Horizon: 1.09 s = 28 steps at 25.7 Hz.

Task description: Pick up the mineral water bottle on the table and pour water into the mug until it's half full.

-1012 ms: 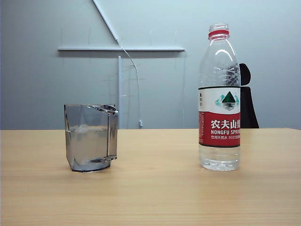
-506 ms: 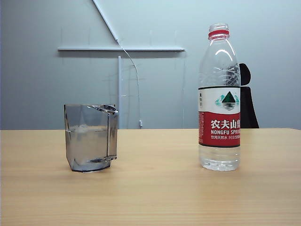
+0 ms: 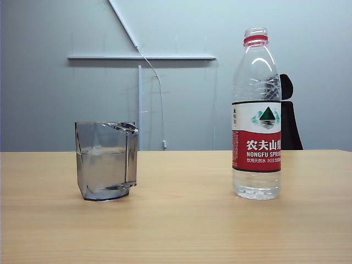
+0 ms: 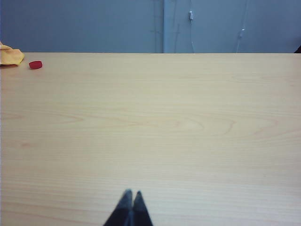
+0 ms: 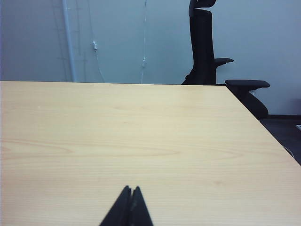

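The mug stands upright on the table at about nine o'clock in the exterior view, holding water to roughly two-thirds of its height. The mineral water bottle stands upright, uncapped, at three o'clock, well apart from the mug, with only a shallow layer of water at its base. Its label reads "NONGFU SPRING" beneath Chinese characters and a green mountain logo. The left gripper and right gripper hang low over bare table, each with fingers pressed together, holding nothing. A red cap lies beside a yellow cloth at the far edge.
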Tool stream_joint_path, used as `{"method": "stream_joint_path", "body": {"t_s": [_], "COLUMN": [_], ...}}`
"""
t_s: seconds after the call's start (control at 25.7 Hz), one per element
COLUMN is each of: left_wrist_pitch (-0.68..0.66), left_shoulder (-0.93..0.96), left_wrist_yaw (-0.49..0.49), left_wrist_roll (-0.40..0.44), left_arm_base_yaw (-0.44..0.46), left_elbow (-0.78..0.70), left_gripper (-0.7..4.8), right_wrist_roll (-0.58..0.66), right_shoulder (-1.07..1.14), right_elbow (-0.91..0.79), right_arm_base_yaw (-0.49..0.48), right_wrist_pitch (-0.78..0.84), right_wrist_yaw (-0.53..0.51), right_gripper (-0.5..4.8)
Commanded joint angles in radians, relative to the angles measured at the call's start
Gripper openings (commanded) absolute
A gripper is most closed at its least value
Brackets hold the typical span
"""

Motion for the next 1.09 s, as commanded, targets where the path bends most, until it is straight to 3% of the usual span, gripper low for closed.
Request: {"method": "stream_joint_path", "body": {"t_s": [0.04,0.51,0.66,1.09], "left_wrist_pitch": [0.006,0.007,0.006,0.007], "left_shoulder": [0.001,0.001,0.001,0.001], "left_wrist_yaw": [0.002,0.002,0.002,0.002], "left_wrist_roll": [-0.003,-0.003,-0.003,-0.003], "left_arm_base_yaw": [-0.001,-0.001,-0.001,-0.001], "left_elbow": [0.003,0.003,0.003,0.003], "left_gripper": [-0.02,-0.02,-0.02,-0.02], "right_wrist_roll": [-0.003,-0.003,-0.002,-0.002], "right_shoulder": [-0.001,-0.001,-0.001,-0.001], "right_elbow": [-0.005,-0.005,-0.005,-0.005], "right_arm_base_yaw": [0.000,0.000,-0.046,-0.045], "right_wrist_pitch": [0.015,-0.008,-0.008,-0.008], "right_wrist_yaw": [0.001,-0.014,-0.082,-0.074], "right_gripper": [-0.06,-0.05,-0.05,-0.05]}}
